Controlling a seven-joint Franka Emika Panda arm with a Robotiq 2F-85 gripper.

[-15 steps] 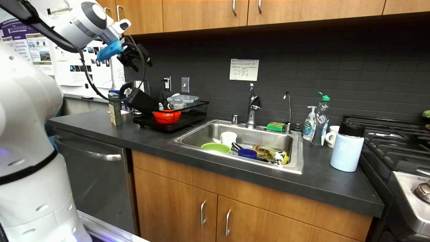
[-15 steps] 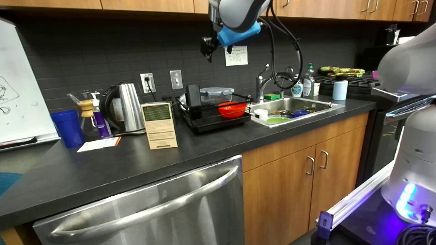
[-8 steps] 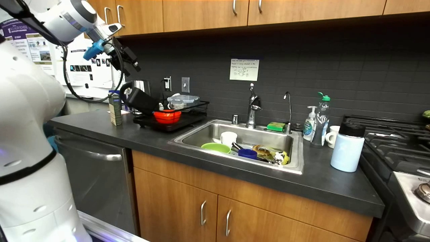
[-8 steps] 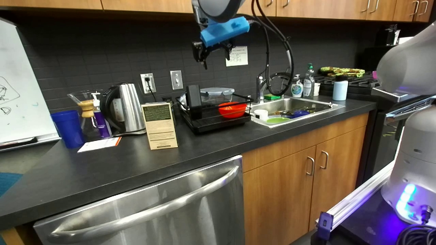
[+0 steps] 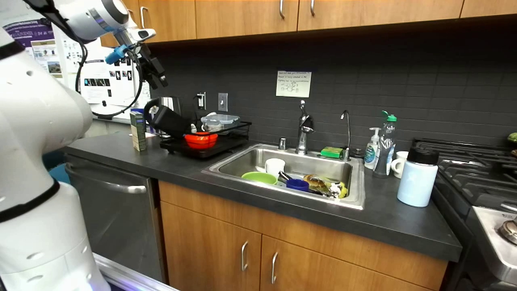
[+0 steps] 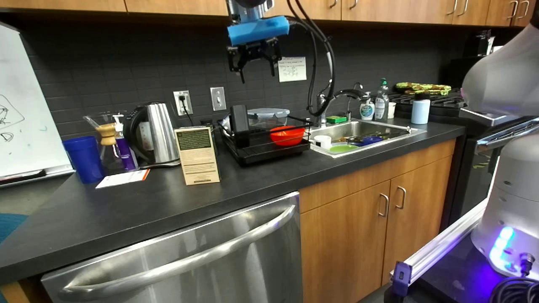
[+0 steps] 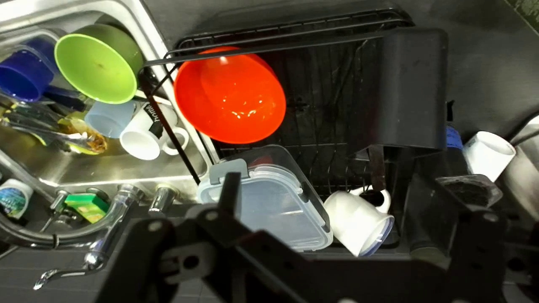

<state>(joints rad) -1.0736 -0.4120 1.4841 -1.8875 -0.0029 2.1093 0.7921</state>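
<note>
The gripper (image 6: 257, 76), jaws spread wide, hangs higher than the dish rack (image 6: 273, 155), which stands left of the sink (image 5: 357, 178) and bears a red bowl (image 6: 287, 136), near, and a lidded container (image 6: 268, 112), far.

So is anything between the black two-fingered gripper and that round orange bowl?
Partly: a thin black metal rack rail crosses the bowl near its edge in the wrist view; nothing else visible blocks the gripper.

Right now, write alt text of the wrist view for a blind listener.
The open, empty gripper hangs above a black dish rack with a red-orange bowl, a lidded container, a white mug and a black boxy item. At picture left, a steel sink holds a green bowl, a blue cup and another white mug.
</note>
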